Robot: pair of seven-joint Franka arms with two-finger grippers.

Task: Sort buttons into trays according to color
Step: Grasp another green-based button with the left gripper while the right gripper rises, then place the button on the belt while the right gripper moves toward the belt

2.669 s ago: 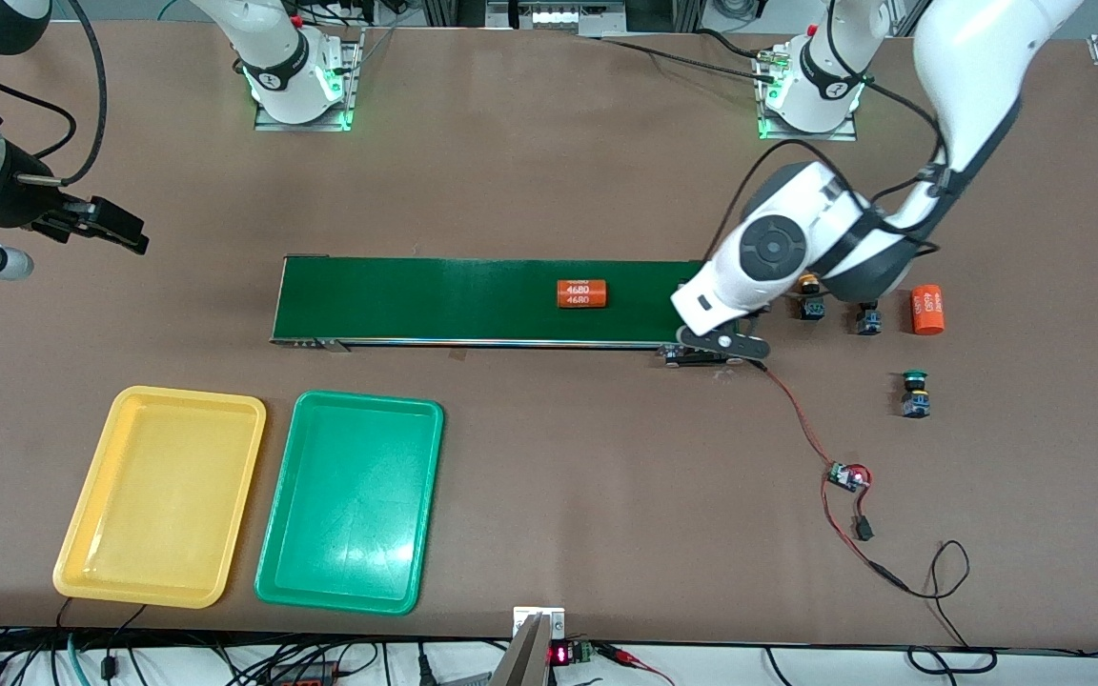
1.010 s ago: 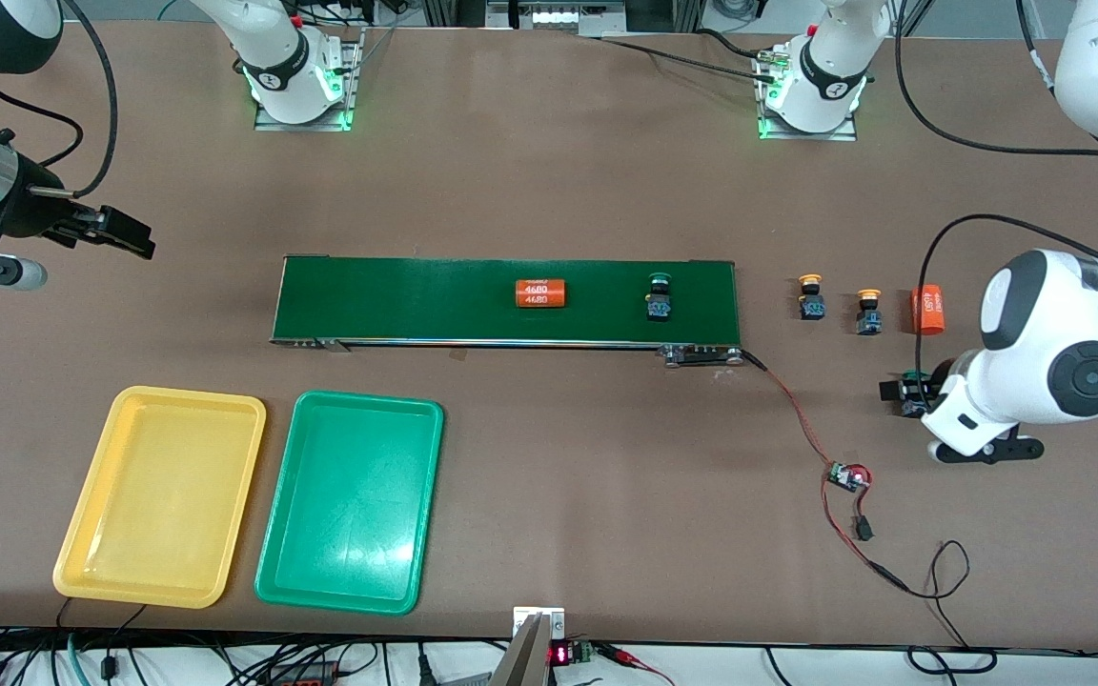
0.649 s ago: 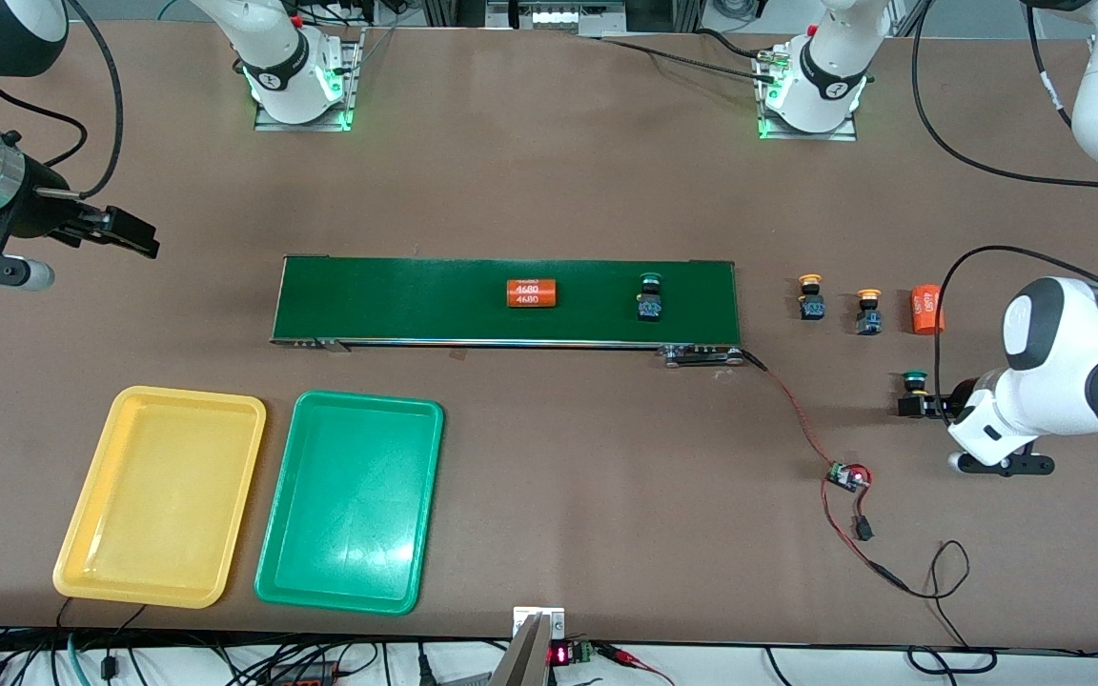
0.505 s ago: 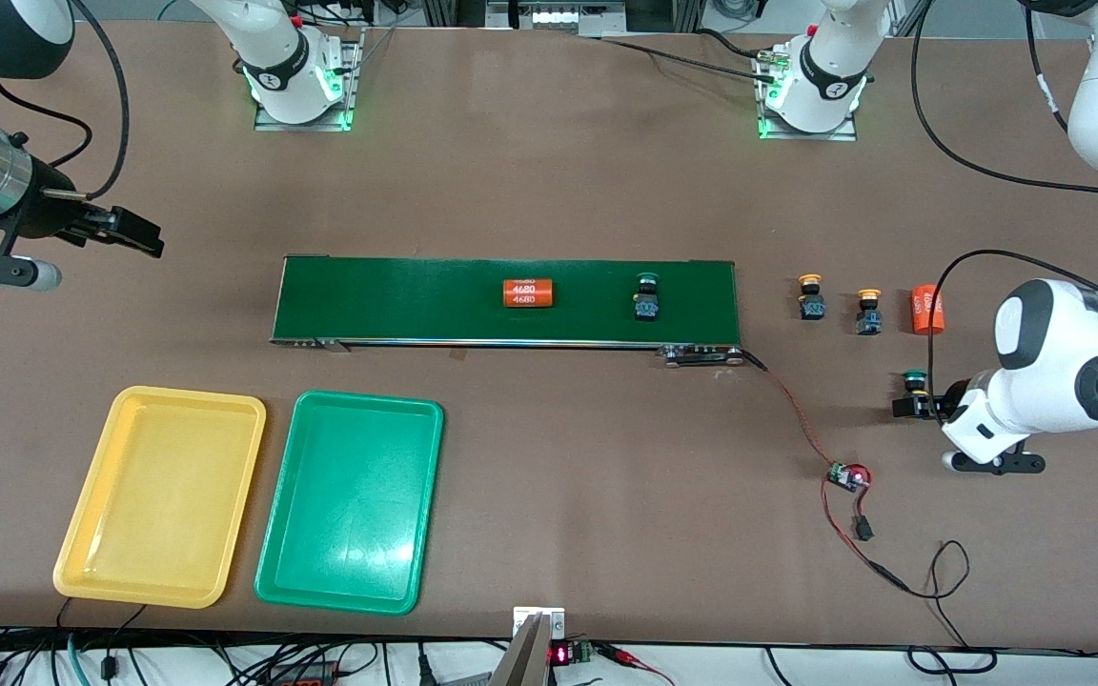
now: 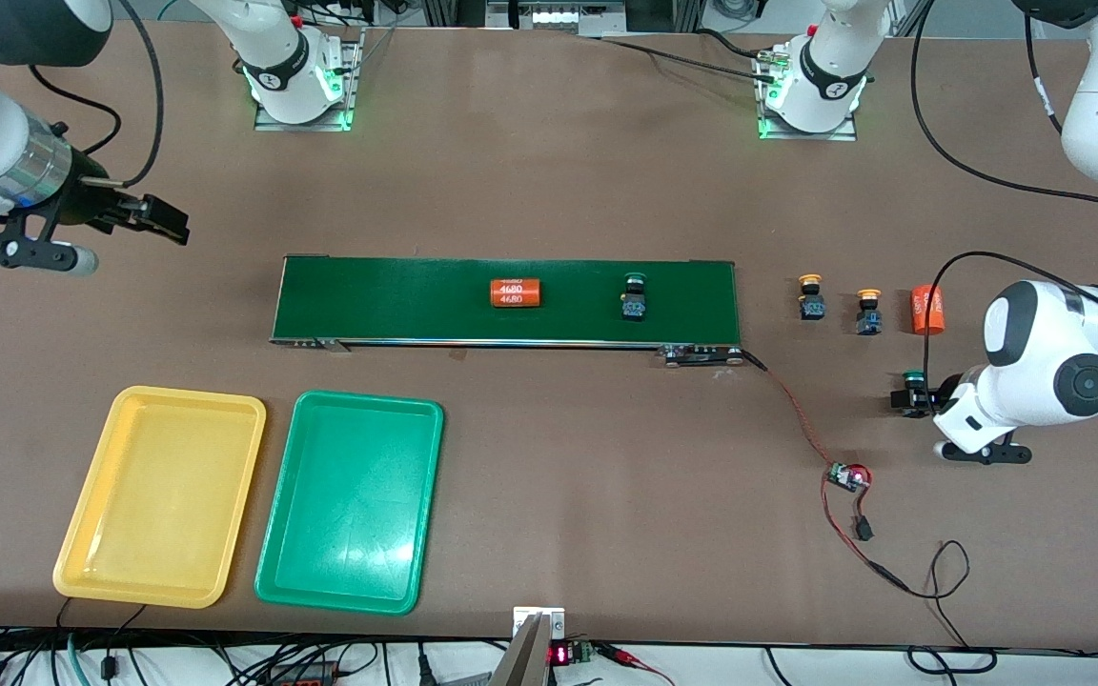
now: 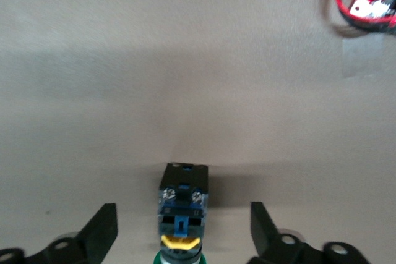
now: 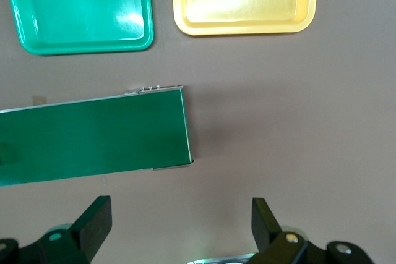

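Since the earlier frame the green button (image 5: 633,295) rode along the conveyor belt (image 5: 396,297); left gripper (image 6: 183,230), jaws parted, straddles another green button (image 6: 182,205) beside that belt's end, rigid, light, best pinched by its blocky body; right gripper (image 7: 181,225) waits released over bare table beyond the belt's other end

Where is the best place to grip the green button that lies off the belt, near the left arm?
Probably the blocky body of the green button, fingers on its two flat sides: the round cap would likely slip. The left end effector already straddles it, open, so closing there should work.

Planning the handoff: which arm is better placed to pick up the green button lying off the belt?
Left. Its end effector is open, fingers either side of that green button. The right end effector waits over bare table at the other end.
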